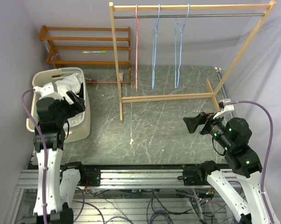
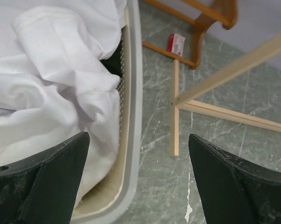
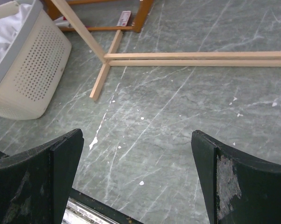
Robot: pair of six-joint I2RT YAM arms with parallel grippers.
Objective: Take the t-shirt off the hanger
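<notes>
T-shirt (image 2: pixel 52 84) lay bunched in the basket (image 2: pixel 133 70), just below the spread left claw (image 2: pixel 138 135). Right claw (image 3: pixel 136 133) hung spread, well apart.

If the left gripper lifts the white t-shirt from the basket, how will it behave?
Probably floppy: the white t-shirt lies in soft folds, so it would drape and trail. A pinch may lift one layer only, since the folds overlap.

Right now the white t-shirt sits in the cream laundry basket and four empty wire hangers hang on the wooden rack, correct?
Three, not four: the top external view shows a pink hanger, a blue hanger and a light-blue hanger, all empty, on the wooden rack.
</notes>
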